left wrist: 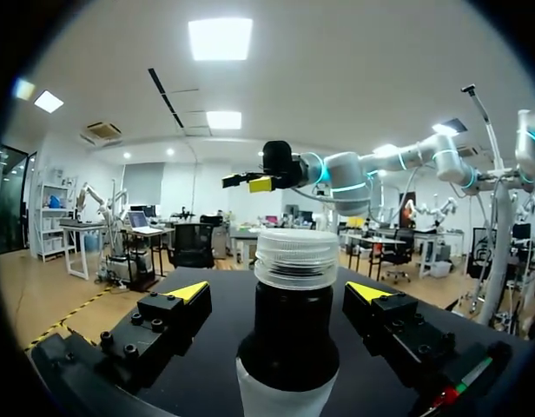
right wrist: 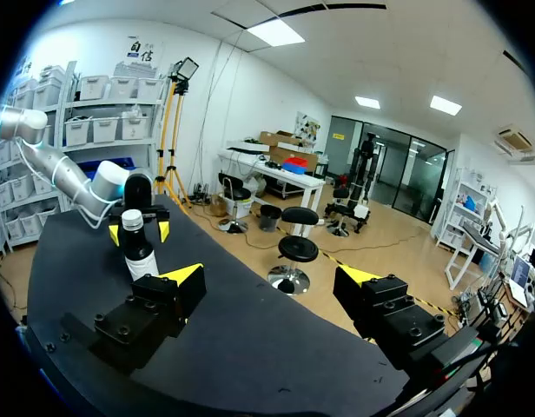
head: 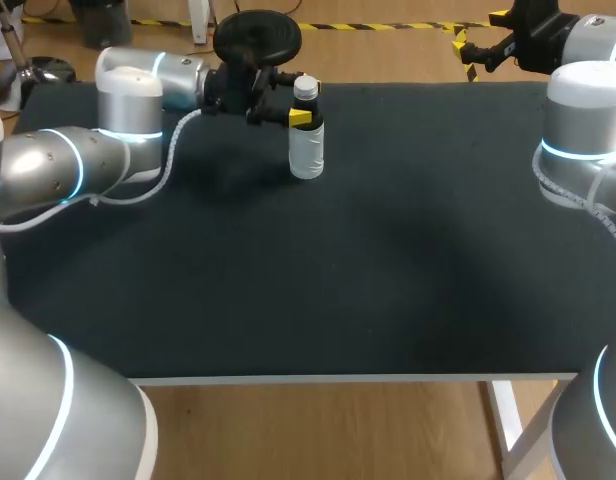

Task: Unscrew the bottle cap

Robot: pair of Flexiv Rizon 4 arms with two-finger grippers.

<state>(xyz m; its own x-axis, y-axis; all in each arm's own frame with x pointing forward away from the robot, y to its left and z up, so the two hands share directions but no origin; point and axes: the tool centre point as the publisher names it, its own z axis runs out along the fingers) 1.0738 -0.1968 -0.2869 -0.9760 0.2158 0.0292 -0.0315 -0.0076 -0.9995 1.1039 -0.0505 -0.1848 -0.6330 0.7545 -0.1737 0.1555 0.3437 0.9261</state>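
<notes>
- The table (head: 318,290) is a wide black top. On it, 1 bottle (head: 306,145) stands upright at the far side, left of the middle.
- The left arm (head: 58,165) comes in along the far edge and ends at the bottle's neck.
- The right arm (head: 583,110) is held back at the far right corner, well apart from the bottle.
- The left gripper (left wrist: 278,291) straddles the bottle, 1 yellow tip on each side, just under the cap. Its own camera shows a gap on the left side. On the right side the finger is very close. I read the jaws as parted, not yet clamping.
- The right gripper (right wrist: 270,278) hangs wide open with nothing between its fingers. It looks out past the table's edge, and the bottle is off to 1 side of it.
- The cap (left wrist: 295,256) is a pale ribbed ring, seated square on the neck. It looks fully screwed on.
- Step in hand, as I judge it: securing the bottle. The left arm is lined up for a hold, and no turning has begun.
- The next move calls for the left jaws to close firmly on the neck or shoulder, so the bottle cannot spin or tip.
- After that, the right gripper would need to come across, drop over the cap from above, pinch its ribs and twist.
</notes>
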